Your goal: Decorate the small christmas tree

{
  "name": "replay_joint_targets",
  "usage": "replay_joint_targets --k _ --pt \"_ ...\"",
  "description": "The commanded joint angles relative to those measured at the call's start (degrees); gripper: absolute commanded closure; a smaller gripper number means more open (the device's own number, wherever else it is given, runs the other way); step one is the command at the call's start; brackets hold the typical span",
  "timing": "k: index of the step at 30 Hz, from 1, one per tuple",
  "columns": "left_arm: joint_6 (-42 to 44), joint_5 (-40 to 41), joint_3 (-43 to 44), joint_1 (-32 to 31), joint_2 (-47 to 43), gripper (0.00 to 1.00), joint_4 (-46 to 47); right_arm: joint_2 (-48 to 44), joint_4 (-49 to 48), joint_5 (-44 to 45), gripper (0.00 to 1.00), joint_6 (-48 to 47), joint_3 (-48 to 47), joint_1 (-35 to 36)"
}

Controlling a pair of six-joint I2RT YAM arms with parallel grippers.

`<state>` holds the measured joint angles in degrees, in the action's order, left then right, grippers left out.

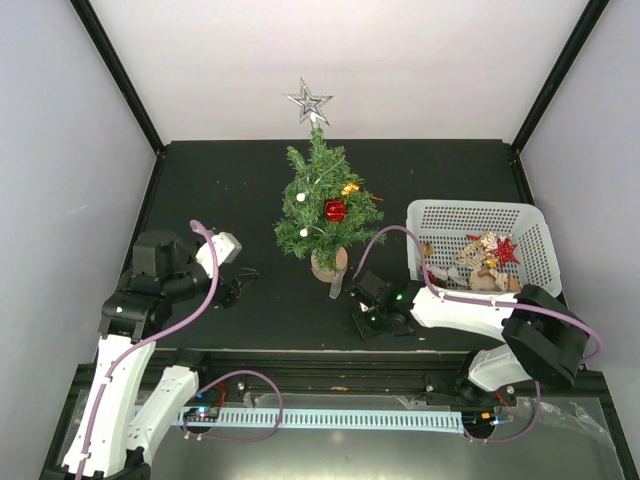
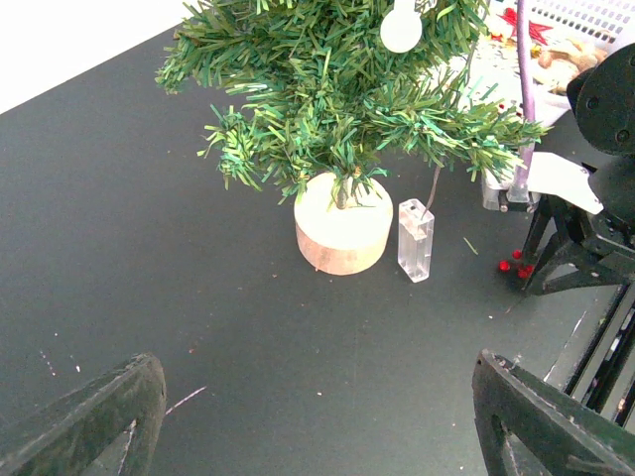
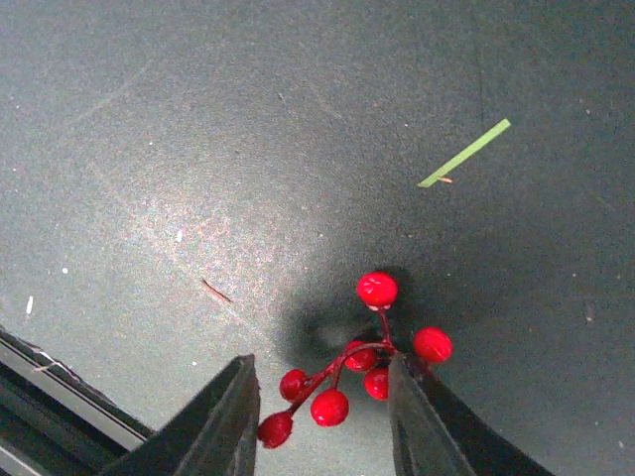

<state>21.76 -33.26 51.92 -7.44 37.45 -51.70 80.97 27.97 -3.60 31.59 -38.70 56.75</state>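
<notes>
One step: picking the berry sprig (image 3: 342,372) off the table (image 1: 230,190) to hang on the tree (image 1: 322,205).
Right end effector (image 3: 319,382): half spread, one finger on each side of the sprig; no firm pinch shows.
Left end effector (image 2: 317,362): spread wide and empty, high over the table, facing the tree.
Tree: upright mid-table with a star on top, left of the basket (image 1: 480,215), sprig near its base.
Grip: probably best on the stem where the berries branch; a round berry would likely squirt out.
Lift: straight up and slow.
Risk: one berry lies just outside a finger and may snag.
</notes>
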Motion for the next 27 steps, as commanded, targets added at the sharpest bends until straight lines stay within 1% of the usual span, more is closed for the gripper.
replay_joint_targets --k 1,5,10,21,24,27 --pt "-0.31 -1.04 0.07 0.5 -0.69 0.15 1.43 -0.14 -0.38 0.46 0.64 -0.09 0.49 -0.19" --pt "-0.4 -1.02 0.26 0.47 -0.72 0.15 1.25 -1.08 0.11 0.44 0.74 0.15 0.14 -0.15" --pt "-0.49 -1.02 0.79 0.41 -0.87 0.15 0.78 -2.3 1.09 0.9 0.82 0.13 -0.44 -0.15" --pt "-0.27 -1.46 2.61 0.41 -1.02 0.15 -0.96 -4.24 2.14 1.83 0.91 0.48 -0.99 -0.15" --pt "0.51 -2.77 3.3 0.41 -0.91 0.15 -2.1 -5.85 3.51 2.07 0.95 0.57 -1.5 -0.17" --pt "1.55 -4.64 4.16 0.36 -0.72 0.15 -3.22 -8.51 5.72 2.55 0.97 0.61 -2.73 -0.15"
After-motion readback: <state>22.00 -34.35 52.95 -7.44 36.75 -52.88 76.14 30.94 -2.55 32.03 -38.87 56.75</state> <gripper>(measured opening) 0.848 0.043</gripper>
